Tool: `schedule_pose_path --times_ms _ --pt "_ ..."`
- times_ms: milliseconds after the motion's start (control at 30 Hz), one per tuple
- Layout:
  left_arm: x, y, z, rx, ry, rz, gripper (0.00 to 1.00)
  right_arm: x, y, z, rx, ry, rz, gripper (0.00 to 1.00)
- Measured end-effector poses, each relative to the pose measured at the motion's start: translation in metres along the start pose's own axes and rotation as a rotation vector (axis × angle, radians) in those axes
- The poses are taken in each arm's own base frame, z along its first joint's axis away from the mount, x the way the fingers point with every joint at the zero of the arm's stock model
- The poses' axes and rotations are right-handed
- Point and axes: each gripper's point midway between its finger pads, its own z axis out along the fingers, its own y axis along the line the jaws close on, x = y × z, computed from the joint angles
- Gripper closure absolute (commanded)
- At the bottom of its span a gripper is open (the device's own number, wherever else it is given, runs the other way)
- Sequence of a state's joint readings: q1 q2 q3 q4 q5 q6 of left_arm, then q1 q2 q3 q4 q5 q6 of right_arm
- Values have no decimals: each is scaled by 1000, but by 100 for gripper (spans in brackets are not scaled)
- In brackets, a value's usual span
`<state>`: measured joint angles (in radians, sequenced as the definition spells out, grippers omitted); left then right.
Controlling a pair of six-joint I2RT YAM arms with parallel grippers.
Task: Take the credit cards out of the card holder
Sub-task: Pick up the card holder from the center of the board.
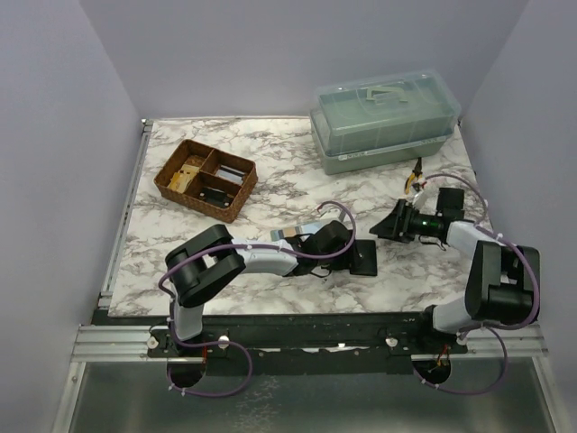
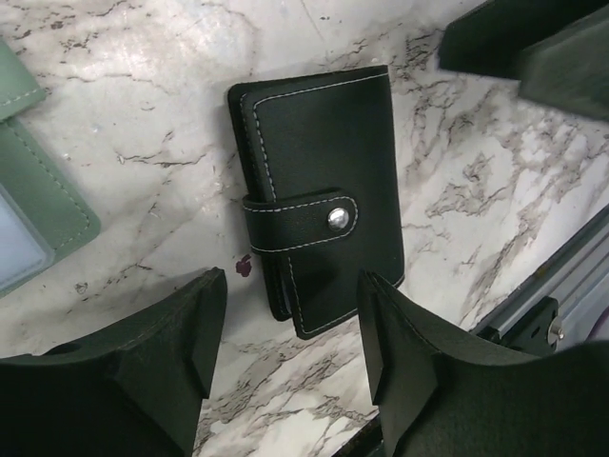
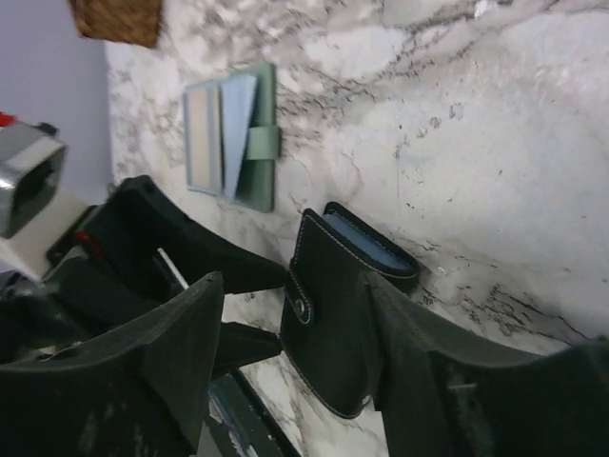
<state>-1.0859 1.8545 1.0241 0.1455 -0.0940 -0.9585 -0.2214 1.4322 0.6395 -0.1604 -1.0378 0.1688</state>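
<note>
One black card holder (image 2: 319, 143) lies flat and snapped shut on the marble counter (image 2: 143, 114), with the credit cards (image 3: 366, 240) peeking blue-grey from one end. It looks light, soft-skinned and apt to slide on smooth stone, and the cards look thin, stiff and slick. Left pincer (image 2: 290, 295) and right pincer (image 3: 290, 286) both hang spread and empty close over it; best to pin its long edges, lift the strap (image 2: 295, 224), then pinch the cards' exposed edge.
</note>
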Motion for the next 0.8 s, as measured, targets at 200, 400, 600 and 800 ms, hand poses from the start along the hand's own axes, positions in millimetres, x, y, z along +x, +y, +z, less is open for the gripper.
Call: schedule_pose_path --times_ms 200,400,600,800 --pt "4 4 3 -10 8 -13 48 28 -14 35 138 103 64 41" --pt "6 5 7 -9 9 -16 58 21 -31 36 237 64 80 32" --pt "7 4 12 4 11 -24 68 12 -25 20 296 -23 2 21" --pt "6 1 15 18 15 -28 69 28 -34 24 298 12 49 27"
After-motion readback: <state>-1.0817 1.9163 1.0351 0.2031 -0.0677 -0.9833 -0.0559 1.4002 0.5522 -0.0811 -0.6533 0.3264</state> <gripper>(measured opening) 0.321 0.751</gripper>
